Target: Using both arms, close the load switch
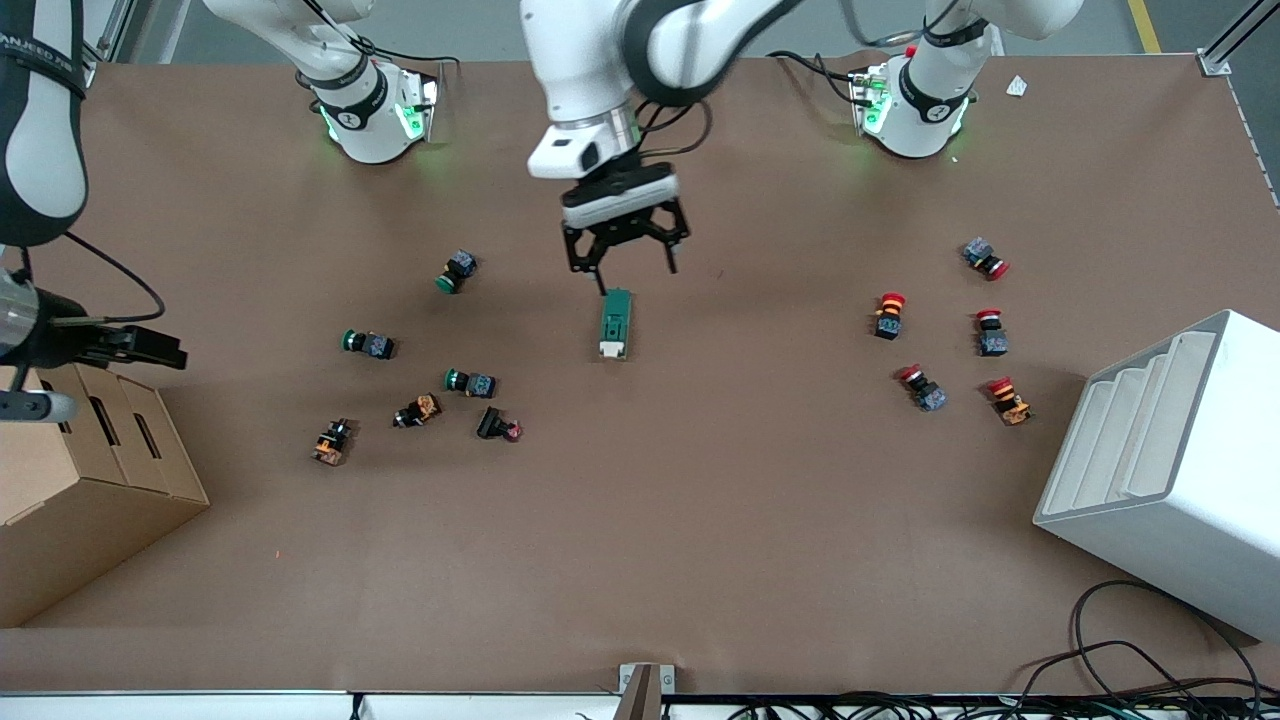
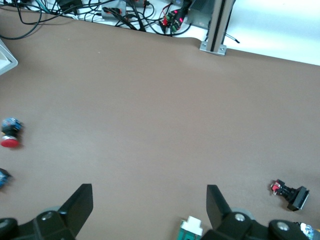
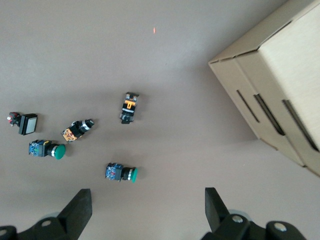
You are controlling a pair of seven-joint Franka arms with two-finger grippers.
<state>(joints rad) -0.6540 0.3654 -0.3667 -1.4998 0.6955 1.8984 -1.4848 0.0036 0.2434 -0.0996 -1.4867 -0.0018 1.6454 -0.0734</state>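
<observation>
The load switch (image 1: pixel 616 323) is a dark-green oblong block with a white end, lying at mid table with that end toward the front camera. My left gripper (image 1: pixel 625 262) is open and empty, in the air over the table at the switch's green end. In the left wrist view the switch's white end (image 2: pixel 192 231) shows beside one finger of the left gripper (image 2: pixel 149 195). My right gripper (image 1: pixel 165 352) is open and empty, up over the table's edge at the right arm's end, by the cardboard box. It also shows in the right wrist view (image 3: pixel 147 196).
Green-capped push buttons (image 1: pixel 470 381) and orange and black ones (image 1: pixel 417 410) lie toward the right arm's end. Red-capped buttons (image 1: pixel 922 387) lie toward the left arm's end. A white stepped bin (image 1: pixel 1170 470) and a cardboard box (image 1: pixel 80 470) stand at the table's ends.
</observation>
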